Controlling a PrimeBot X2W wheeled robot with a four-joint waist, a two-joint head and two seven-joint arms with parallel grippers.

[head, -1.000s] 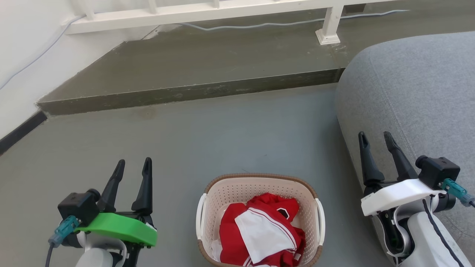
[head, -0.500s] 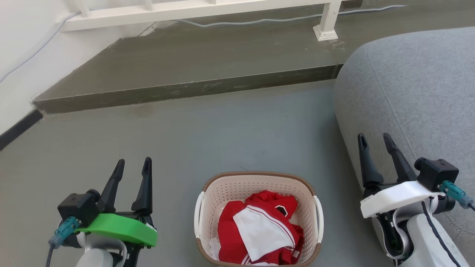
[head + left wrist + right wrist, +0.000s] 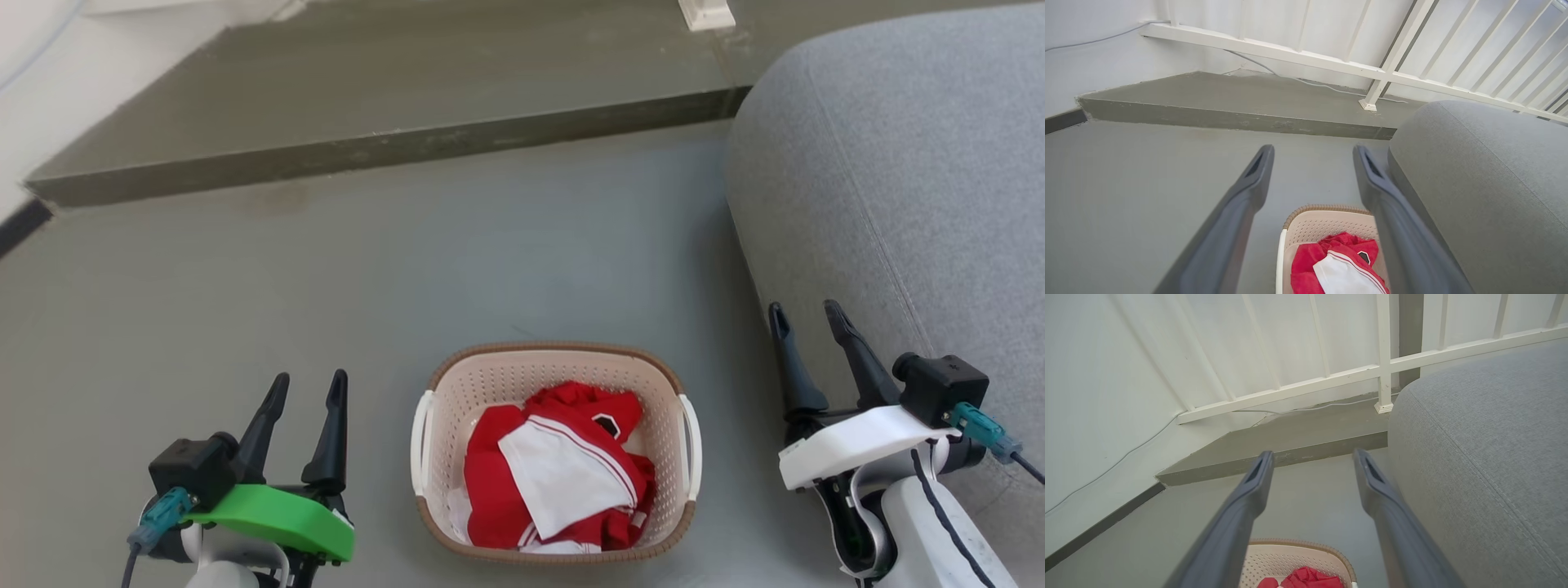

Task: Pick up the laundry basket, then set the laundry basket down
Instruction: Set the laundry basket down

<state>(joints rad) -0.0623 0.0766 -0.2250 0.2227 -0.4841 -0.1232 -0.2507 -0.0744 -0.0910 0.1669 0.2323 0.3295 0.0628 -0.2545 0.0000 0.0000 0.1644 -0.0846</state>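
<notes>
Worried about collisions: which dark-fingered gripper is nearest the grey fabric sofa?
The right gripper, on the white mount, beside the grey fabric sofa; the green-mounted left gripper is over the floor.

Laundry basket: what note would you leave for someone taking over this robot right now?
Left hand: open, empty, left of the basket, not touching it.
Right hand: open, empty, right of the basket, beside the sofa.
Basket: on the floor between the hands, with red and white clothes inside.
Done: nothing; the basket is not yet gripped.
Left: probably grip the side handles, lift, then set down.
</notes>
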